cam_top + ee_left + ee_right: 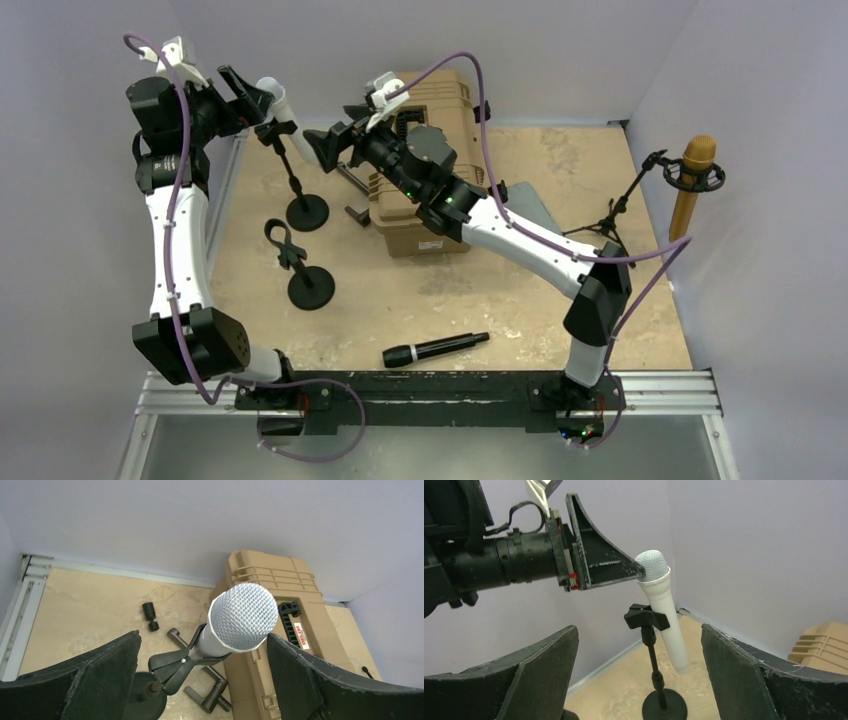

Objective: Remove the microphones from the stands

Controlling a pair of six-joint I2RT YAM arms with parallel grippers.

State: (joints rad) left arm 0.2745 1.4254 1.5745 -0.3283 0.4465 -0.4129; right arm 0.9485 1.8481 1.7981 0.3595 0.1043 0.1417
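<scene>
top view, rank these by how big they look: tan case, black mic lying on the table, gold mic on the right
1. tan case, clearly largest
2. black mic and gold mic: similar length, so not ranked; gold looks thicker

The top view looks steeply down from high behind the 6 o'clock edge, covering the whole table (450, 290). Both wrist views sit close, sharing the white microphone (283, 110) at 11 o'clock: left faces its head, right its side.

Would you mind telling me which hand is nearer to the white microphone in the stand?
Left. The left hand brackets the head of the white microphone with open fingers; the right hand sits apart, facing the stand.
</scene>
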